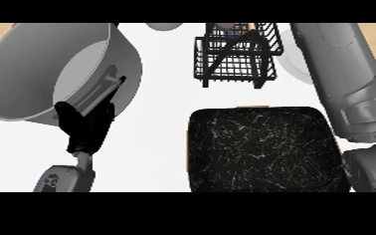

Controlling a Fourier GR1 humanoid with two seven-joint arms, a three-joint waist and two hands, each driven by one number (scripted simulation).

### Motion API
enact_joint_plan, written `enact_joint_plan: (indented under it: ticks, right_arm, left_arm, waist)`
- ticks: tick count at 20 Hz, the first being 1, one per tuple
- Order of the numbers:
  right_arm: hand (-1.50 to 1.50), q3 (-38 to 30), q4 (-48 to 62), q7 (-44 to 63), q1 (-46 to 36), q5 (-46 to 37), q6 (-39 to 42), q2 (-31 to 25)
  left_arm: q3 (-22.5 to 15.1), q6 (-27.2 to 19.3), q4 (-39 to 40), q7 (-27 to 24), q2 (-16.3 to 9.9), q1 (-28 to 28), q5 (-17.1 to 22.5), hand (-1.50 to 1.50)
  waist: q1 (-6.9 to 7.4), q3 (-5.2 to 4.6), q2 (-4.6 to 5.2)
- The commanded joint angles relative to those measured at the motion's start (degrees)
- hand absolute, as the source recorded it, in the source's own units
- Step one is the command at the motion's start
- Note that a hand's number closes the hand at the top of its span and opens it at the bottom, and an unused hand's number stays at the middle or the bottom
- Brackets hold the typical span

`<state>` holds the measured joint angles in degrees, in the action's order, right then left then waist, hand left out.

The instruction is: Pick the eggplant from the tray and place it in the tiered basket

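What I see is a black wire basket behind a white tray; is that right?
Not quite: the head view shows the tray is black with pale veining, not white. The black wire basket does stand behind it.

I log: tray (264,149) black, marbled with white veins, matt; basket (236,55) black wire; bowl (70,69) smooth grey, slight sheen; tabletop (161,129) plain white, smooth.

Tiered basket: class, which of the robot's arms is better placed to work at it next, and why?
Right, probably: the right forearm lies alongside the tiered basket, while the left hand sits across the counter by the grey bowl.
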<state>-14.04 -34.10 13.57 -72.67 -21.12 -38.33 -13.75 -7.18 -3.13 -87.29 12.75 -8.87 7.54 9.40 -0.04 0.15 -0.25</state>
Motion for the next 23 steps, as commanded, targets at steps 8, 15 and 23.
enact_joint_plan:
  ticks: [8,15,23]
  right_arm:
    - [-1.50,0.99,-24.45,5.59,21.01,7.92,25.14,-12.71]
    - [-1.50,-6.58,-41.46,8.51,37.02,19.18,40.47,-23.94]
    - [-1.50,-24.46,-57.81,10.64,57.58,33.20,51.96,-31.52]
  left_arm:
    - [2.28,1.73,-2.51,1.64,-2.83,-3.30,1.95,0.00]
    - [3.38,2.81,1.09,-3.50,-3.15,-4.64,1.81,0.00]
    - [2.83,2.14,0.04,-0.82,-2.41,-1.80,1.87,0.00]
  waist:
    - [-4.54,-0.12,-1.53]
    - [-5.35,-0.17,-0.91]
    - [-3.46,-0.15,-0.34]
